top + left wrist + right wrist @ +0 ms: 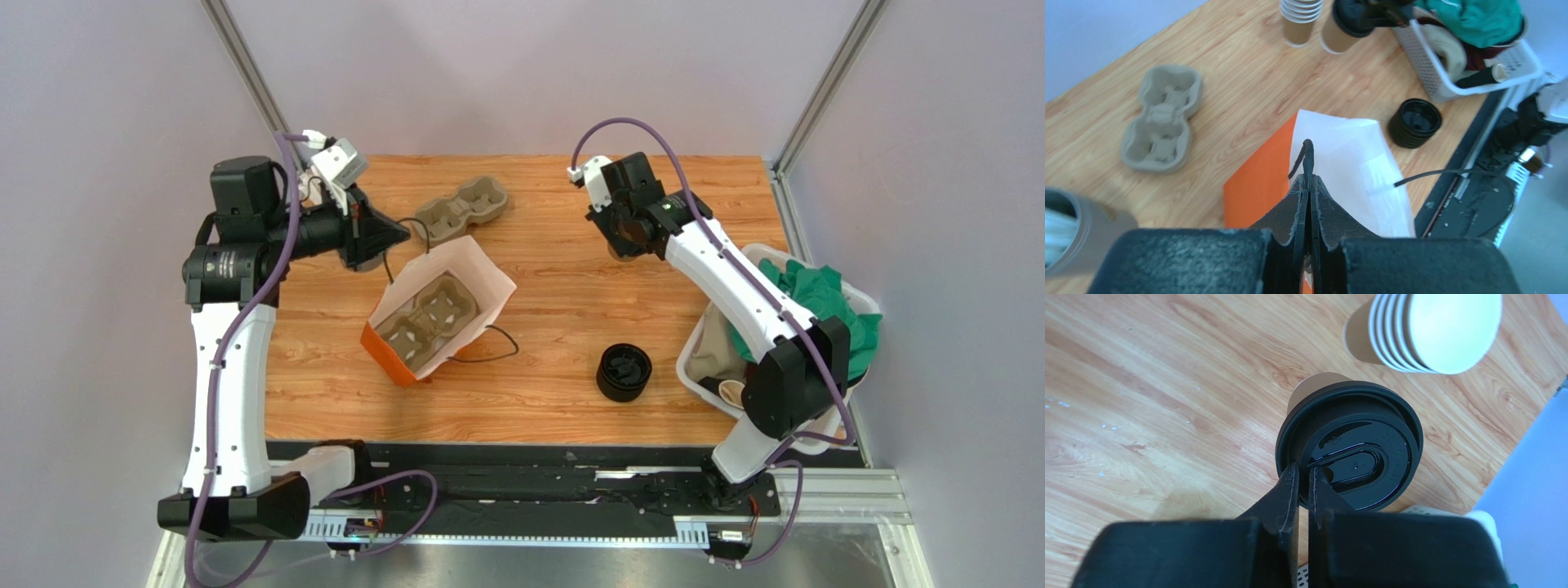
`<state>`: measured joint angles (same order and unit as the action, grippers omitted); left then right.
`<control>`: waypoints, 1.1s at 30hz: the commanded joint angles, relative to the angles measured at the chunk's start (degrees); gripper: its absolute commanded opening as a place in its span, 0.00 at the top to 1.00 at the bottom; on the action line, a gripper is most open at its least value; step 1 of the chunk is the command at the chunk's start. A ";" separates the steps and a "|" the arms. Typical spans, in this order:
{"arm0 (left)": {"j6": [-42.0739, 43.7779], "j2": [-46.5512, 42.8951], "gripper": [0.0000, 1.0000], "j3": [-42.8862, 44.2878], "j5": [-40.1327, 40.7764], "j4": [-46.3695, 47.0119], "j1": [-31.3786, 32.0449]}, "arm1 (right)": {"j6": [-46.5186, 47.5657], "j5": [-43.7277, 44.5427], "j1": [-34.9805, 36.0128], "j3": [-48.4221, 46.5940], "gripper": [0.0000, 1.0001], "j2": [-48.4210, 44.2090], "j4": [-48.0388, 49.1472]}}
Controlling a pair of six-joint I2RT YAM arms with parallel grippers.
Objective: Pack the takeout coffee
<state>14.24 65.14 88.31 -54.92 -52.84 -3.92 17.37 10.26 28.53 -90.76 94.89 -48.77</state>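
Takeout coffee [1349, 453] stands upright on the wooden table [564, 306], well to the right of the paper bag [478, 272] and slightly farther from the arm bases than the bag. The right gripper [1303, 471] sits over it, its fingers closed on nothing above the takeout coffee's black lid. The left gripper [1309, 180] hovers above the bag's left rear corner, fingers closed on the bag's thin black handle [1306, 156]. The bag is open, with a pulp cup carrier [429, 316] seated inside. A second, empty carrier [464, 208] lies just behind the bag. A stack of lidless cups [1425, 331] stands far to the bag's right, and a pile of black lids [624, 371] sits right of the bag, nearer the bases.
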 commanded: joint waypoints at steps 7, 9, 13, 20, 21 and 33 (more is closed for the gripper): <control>-4.83 4.37 0.95 9.41 1.56 3.18 13.14 | -0.58 3.62 -2.52 0.23 1.00 -5.24 3.68; -6.23 5.86 0.95 10.38 1.30 4.14 15.08 | -0.58 3.98 -2.78 0.41 1.00 -5.86 4.21; -12.37 8.15 0.95 11.62 0.69 8.88 17.28 | -0.67 4.68 -3.13 0.67 1.00 -6.65 4.65; -18.02 12.81 0.95 9.16 0.42 16.00 18.78 | -1.02 4.59 -4.19 1.02 1.00 -7.09 5.18; -18.19 13.51 0.95 8.46 1.03 18.28 18.86 | -1.10 4.50 -4.19 1.02 1.00 -7.18 5.09; -19.34 20.46 0.88 5.56 2.18 23.04 19.92 | -1.28 2.31 -4.28 1.11 1.00 -7.09 5.09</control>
<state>-3.88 84.95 94.15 -52.64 -33.52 15.35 17.10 13.02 24.43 -89.82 89.62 -46.33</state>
